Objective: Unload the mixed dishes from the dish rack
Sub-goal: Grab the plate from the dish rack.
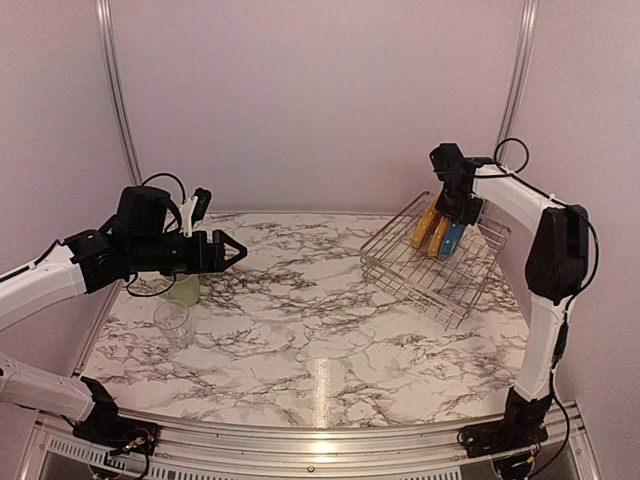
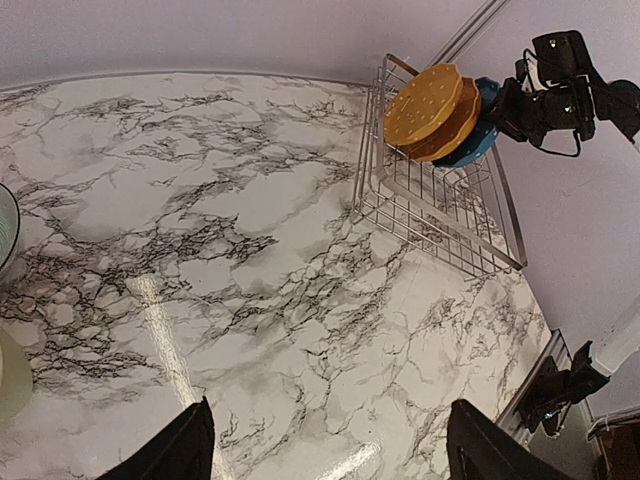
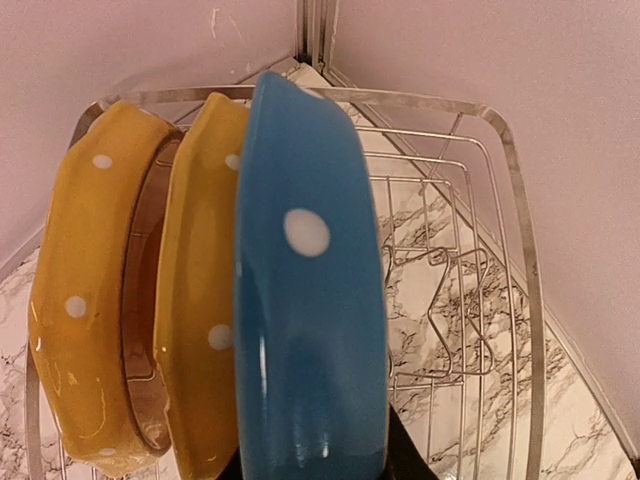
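The silver wire dish rack (image 1: 435, 268) stands at the back right, also in the left wrist view (image 2: 440, 215). Two yellow-orange dotted plates (image 3: 85, 290) (image 3: 205, 280) and the blue dotted plate (image 3: 310, 300) stand on edge in it. My right gripper (image 1: 460, 212) reaches down from above and its fingers straddle the blue plate's (image 1: 452, 238) rim, shut on it. My left gripper (image 1: 232, 250) is open and empty above the table's left side. The pale green mug (image 1: 184, 291) and clear glass (image 1: 172, 322) stand on the table below the left arm. The mug's edge (image 2: 5, 225) shows at the left.
The marble table (image 1: 300, 320) runs between the rack and the mug. Pink walls close in the back and both sides, and the rack sits in the right corner. A metal rail (image 1: 320, 445) lines the near edge.
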`<state>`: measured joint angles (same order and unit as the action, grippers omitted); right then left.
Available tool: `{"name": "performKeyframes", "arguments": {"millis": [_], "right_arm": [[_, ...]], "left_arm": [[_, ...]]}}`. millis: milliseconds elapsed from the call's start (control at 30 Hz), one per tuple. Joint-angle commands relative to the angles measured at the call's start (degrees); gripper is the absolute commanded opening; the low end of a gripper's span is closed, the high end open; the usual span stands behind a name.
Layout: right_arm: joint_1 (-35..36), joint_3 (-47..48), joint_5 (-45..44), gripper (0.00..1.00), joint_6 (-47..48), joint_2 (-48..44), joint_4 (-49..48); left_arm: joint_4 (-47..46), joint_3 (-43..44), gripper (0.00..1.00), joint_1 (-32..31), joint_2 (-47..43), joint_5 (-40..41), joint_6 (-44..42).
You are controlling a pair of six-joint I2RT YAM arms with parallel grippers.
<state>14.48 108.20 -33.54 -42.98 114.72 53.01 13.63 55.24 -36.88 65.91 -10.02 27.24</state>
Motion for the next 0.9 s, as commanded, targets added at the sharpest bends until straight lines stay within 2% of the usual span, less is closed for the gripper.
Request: {"name": "performKeyframes", "arguments": {"millis": [0, 467, 633, 867], "right_arm": [[1.43, 4.19, -3.91, 0.00, 5.89, -5.24, 2.33], [1.52, 4.45, -4.91, 0.00, 6.19, -8.98, 4.34], [1.52, 5.39, -8.30, 0.00, 5.79, -9.03, 7.81], [1.52, 3.09, -10.34, 0.00, 7.39, -12.54, 7.52]], "left_arm": [[0.48, -0.25, 0.82, -0.38, -0.27, -0.35, 0.00], [0.04, 0.57, 0.82, -0.38, 1.41, -1.27, 0.13], [0.00, 0.40, 0.82, -0.38, 1.24, -1.13, 0.20], [0.08, 0.99, 0.82, -0.38, 2.09, -1.40, 0.00]]}}
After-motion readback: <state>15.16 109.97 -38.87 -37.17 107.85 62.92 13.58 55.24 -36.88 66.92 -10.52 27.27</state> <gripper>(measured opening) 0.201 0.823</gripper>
